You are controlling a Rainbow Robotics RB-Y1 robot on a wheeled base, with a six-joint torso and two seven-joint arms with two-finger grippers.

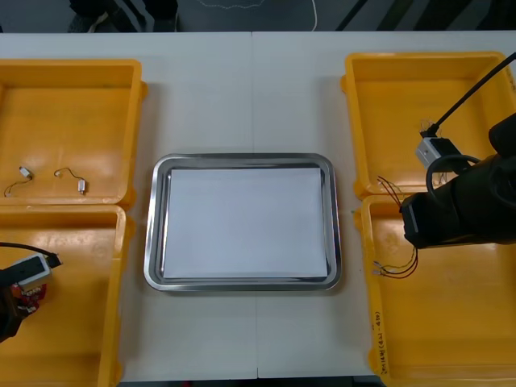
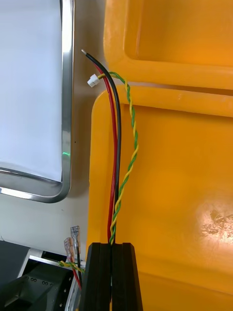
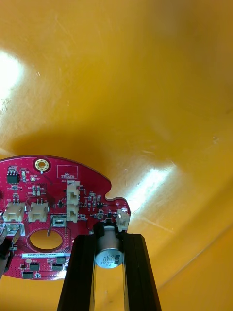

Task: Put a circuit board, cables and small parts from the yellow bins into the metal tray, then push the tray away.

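Circuit board (image 3: 48, 204): round, red, down in the near left yellow bin (image 1: 81, 322). From the front only a red sliver shows past the left arm, and in the wrist view its edge is cut off. Left gripper (image 3: 108, 239) is clamped on the silver cylindrical component (image 3: 108, 255) at the board's rim, one finger on either side. Can't tell whether the board rests on the bin floor or hangs clear of it.

Right gripper (image 2: 112, 247) is over the near right bin (image 1: 451, 322), by its tray-side edge. From the front, the arm's bulk hides the fingers. The wrist view shows them pinched tight on a cable bundle (image 2: 116, 160): one red, one black, one twisted yellow-green pair. The bundle runs from the fingers along the near right bin's edge to the far right bin's rim. A white connector (image 2: 92, 81) ends the twisted pair at the bins' outer edge, on the tray side, by the strip of table (image 2: 81, 126). Short tails with terminals stick out behind the fingers. Can't tell if the bundle touches the bin.

Metal tray (image 1: 242, 284) sits mid-table between the bins, white inside. Far left bin (image 1: 72, 113) holds two small metal parts (image 1: 81, 186) with thin leads, lying apart on its floor.
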